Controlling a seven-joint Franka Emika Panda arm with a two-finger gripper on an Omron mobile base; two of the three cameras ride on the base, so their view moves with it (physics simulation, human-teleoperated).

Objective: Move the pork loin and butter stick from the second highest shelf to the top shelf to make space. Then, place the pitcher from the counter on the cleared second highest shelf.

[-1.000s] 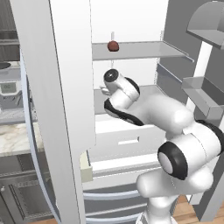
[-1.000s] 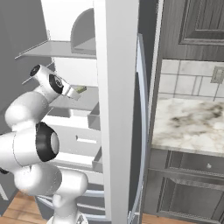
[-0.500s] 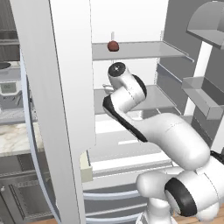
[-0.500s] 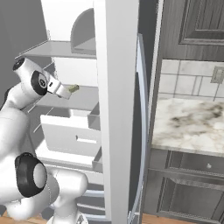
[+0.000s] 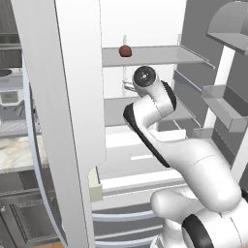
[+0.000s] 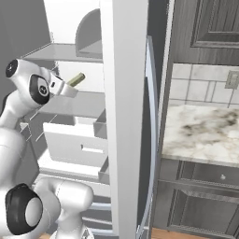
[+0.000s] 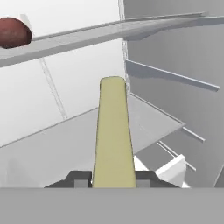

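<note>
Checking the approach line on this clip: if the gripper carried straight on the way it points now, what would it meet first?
The gripper, shut on the butter stick, points into the fridge below the top shelf, where the pork loin sits. Nothing stands in between; the stick's tip would probably meet the white back wall first, though depth is unclear.

pork loin (image 5: 125,51): 1 | butter stick (image 7: 113,135): 1 | drawer (image 6: 77,145): 1

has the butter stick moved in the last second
Yes. Held in the gripper, the butter stick has risen from just above the second highest shelf toward the top shelf, judged in the right base view.
</note>
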